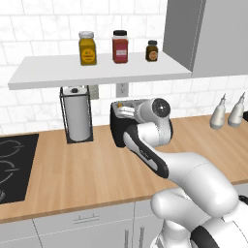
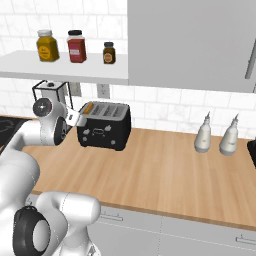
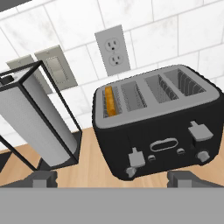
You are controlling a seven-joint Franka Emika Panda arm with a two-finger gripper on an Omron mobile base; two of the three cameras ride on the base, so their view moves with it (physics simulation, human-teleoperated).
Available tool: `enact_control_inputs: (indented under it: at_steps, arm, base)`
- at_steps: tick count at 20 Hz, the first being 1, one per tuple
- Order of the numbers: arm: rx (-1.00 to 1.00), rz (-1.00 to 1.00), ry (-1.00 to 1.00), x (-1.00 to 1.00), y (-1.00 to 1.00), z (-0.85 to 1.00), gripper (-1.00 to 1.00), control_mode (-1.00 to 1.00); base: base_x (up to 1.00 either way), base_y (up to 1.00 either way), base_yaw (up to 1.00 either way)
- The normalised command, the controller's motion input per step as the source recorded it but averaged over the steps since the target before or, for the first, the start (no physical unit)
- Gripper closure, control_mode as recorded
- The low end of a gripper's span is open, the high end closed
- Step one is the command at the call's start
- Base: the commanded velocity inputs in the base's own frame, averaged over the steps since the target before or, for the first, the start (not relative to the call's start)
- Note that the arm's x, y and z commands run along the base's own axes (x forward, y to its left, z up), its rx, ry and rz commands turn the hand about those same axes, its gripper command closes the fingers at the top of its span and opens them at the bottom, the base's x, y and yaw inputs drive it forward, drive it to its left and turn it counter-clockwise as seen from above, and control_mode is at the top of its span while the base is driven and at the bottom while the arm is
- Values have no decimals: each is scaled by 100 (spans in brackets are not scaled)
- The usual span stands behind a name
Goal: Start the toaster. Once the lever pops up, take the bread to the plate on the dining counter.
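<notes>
The black toaster (image 3: 166, 127) stands on the wood counter against the tiled wall, also seen as the toaster (image 2: 105, 131) and, half hidden by my arm, the toaster (image 1: 117, 131). The bread (image 3: 111, 100), an orange-brown slice, sits in the leftmost slot and shows as the bread (image 2: 88, 107) too. Two grey levers (image 3: 135, 157) stick out of the toaster's front. My gripper (image 3: 114, 179) hovers close in front of the toaster and slightly above it, open, with nothing between its fingertips (image 3: 41, 178). The plate and the dining counter are out of view.
A wire-framed paper-towel holder (image 3: 39, 127) stands just left of the toaster. A white shelf (image 1: 97, 70) with three jars hangs above. Two pale bottles (image 2: 215, 137) stand to the right, and a black cooktop (image 1: 12, 164) lies at the far left.
</notes>
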Motion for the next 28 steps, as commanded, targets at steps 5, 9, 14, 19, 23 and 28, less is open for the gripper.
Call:
enact_control_inputs:
  at_steps: [5, 9, 14, 19, 23, 28]
  arm:
    - [0, 0, 0, 0, 0, 0, -100, -100]
    - [0, 0, 0, 0, 0, 0, -100, -100]
    - [0, 0, 0, 0, 0, 0, -100, -100]
    - [0, 0, 0, 0, 0, 0, -100, -100]
    - [0, 0, 0, 0, 0, 0, -100, -100]
    - [0, 0, 0, 0, 0, 0, -100, -100]
  base:
    - [0, 0, 0]
    - [0, 0, 0]
    - [0, 0, 0]
    - [0, 0, 0]
    - [0, 0, 0]
    - [0, 0, 0]
